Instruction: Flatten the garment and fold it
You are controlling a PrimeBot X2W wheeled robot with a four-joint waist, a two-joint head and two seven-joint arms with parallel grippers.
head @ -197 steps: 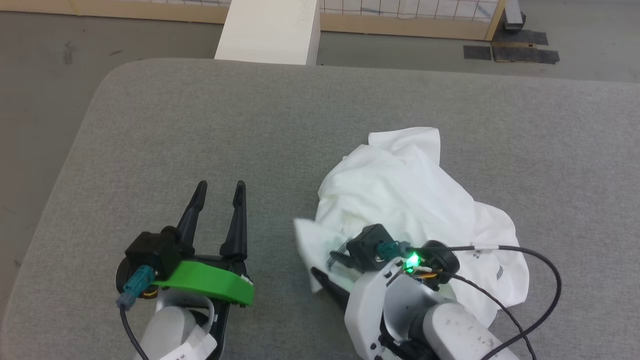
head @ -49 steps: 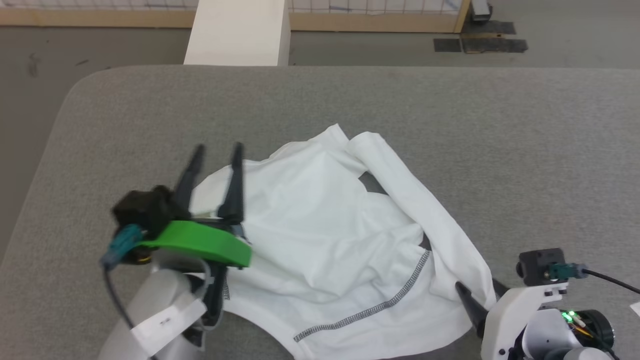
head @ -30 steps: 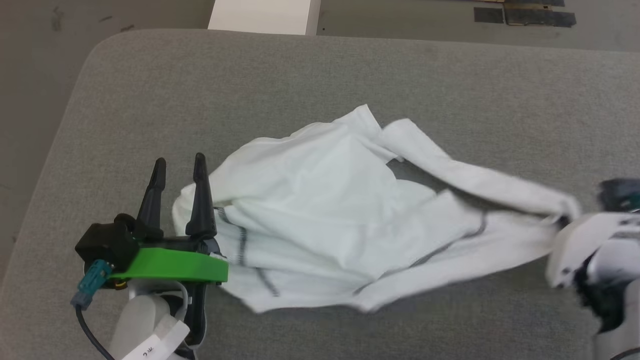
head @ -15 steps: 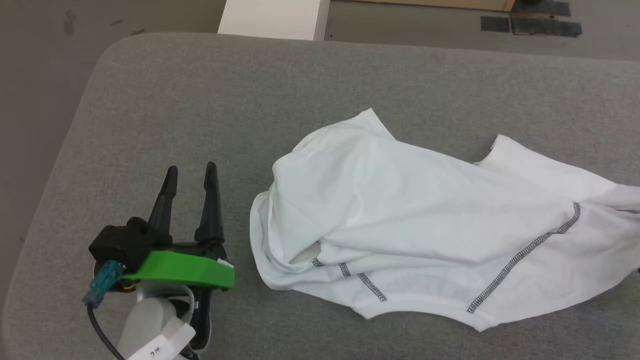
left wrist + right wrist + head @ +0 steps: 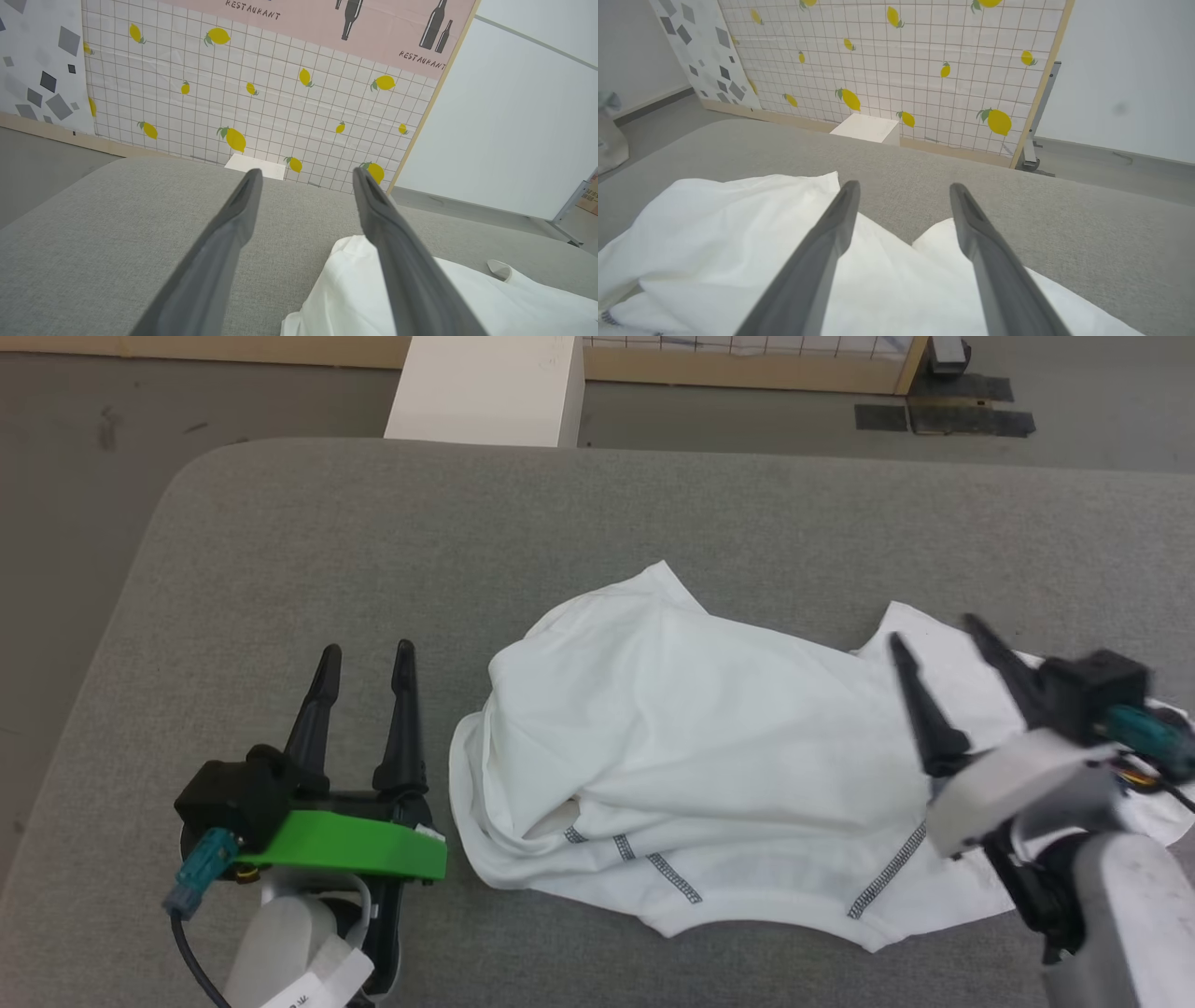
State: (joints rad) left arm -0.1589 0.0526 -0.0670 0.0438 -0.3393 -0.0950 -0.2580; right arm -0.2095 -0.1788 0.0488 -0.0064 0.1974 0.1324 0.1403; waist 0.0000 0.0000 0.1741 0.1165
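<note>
The white shirt (image 5: pixel 709 737) lies crumpled on the grey padded tabletop (image 5: pixel 373 541), spread across its right half and closer to the near edge than to the far one. Its left end is bunched into a rounded, overlapping fold. A point of fabric juts toward the far edge, and the right end runs out under the right arm toward the right edge. Lines of dark grey stitching show along the near side, above a curved hem. The fabric is rumpled and doubled over itself, not flat. The left gripper (image 5: pixel 366 650) sits over bare tabletop toward the near left corner, its two dark fingers spread with nothing between them. The finger on the shirt's side is just beside the bunched left end. The right gripper (image 5: pixel 934 630) is over the shirt's right end, fingers likewise parted and empty, pointing toward the far edge. In the right wrist view they reach out above white cloth where two lobes of fabric meet. Whether they touch the cloth cannot be told. A white box (image 5: pixel 485 392) stands on the floor beyond the far edge, near the far left corner, and behind it is a grid-patterned panel printed with lemons (image 5: pixel 261 102).
</note>
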